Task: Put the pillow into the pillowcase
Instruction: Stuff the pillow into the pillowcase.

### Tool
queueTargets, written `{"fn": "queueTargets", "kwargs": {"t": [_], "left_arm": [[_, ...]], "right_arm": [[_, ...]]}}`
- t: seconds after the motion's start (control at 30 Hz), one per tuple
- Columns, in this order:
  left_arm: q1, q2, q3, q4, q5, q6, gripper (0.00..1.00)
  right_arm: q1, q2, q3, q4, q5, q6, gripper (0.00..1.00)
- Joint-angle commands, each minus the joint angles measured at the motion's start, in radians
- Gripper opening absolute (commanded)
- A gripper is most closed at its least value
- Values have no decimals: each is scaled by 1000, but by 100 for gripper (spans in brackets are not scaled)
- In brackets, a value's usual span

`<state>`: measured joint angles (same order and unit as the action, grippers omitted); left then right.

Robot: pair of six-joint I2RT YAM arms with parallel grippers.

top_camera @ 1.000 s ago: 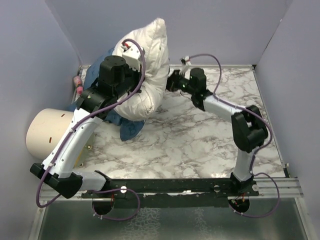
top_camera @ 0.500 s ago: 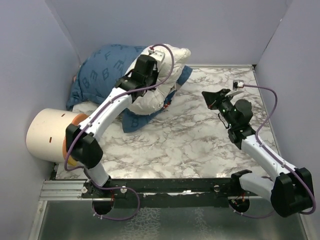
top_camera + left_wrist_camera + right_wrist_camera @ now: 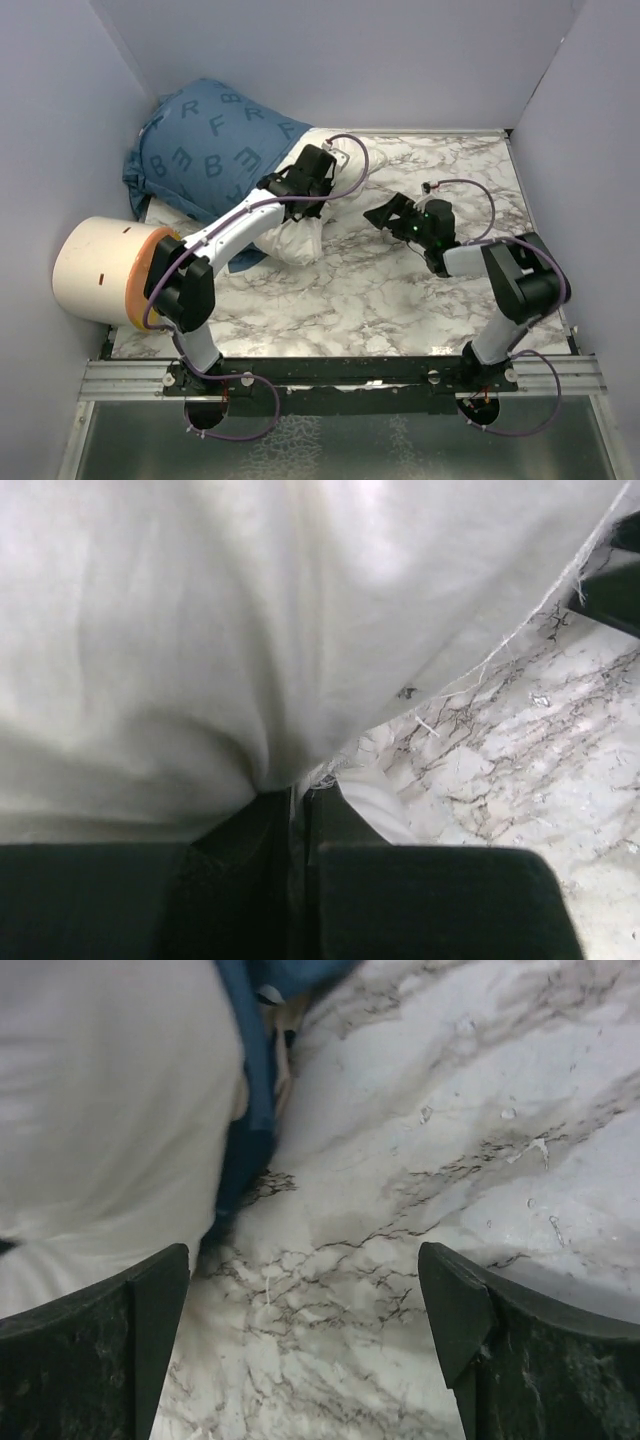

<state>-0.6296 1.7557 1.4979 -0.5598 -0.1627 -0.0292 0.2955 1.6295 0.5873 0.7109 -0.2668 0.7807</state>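
The blue pillowcase (image 3: 215, 140), printed with dark letters, is bunched in the far left corner. The white pillow (image 3: 300, 238) sticks out of its opening onto the marble table (image 3: 400, 290). My left gripper (image 3: 325, 188) reaches over the exposed end. In the left wrist view its jaws are shut (image 3: 300, 810) on a pinch of white pillow (image 3: 200, 630) fabric. My right gripper (image 3: 385, 212) hovers just right of the pillow, open and empty (image 3: 305, 1300). Its view shows the pillow (image 3: 100, 1110) and a blue pillowcase edge (image 3: 250, 1110) at the left.
A cream cylinder (image 3: 100, 270) with an orange rim lies at the left edge, beside the left arm. Lilac walls close the table on the left, back and right. Bare marble (image 3: 450, 1140) lies under and right of the right gripper.
The pillow, held high a second ago, now lies low with most of it inside the pillowcase. The left arm came down with it. The right gripper opened and moved left toward the pillow.
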Motion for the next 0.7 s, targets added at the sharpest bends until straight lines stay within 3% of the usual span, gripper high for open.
{"fn": "queueTargets", "kwargs": {"t": [0.0, 0.17, 0.5, 0.67], "left_arm": [[28, -133, 54, -50, -88, 40, 0], [27, -234, 132, -94, -101, 75, 0], [28, -378, 203, -189, -154, 135, 0], [28, -415, 215, -201, -152, 136, 0]], "right_arm": [[23, 163, 73, 193, -52, 136, 97], [33, 266, 188, 202, -3, 153, 99], [39, 552, 404, 622, -10, 292, 100], [69, 695, 469, 782, -56, 475, 100]]}}
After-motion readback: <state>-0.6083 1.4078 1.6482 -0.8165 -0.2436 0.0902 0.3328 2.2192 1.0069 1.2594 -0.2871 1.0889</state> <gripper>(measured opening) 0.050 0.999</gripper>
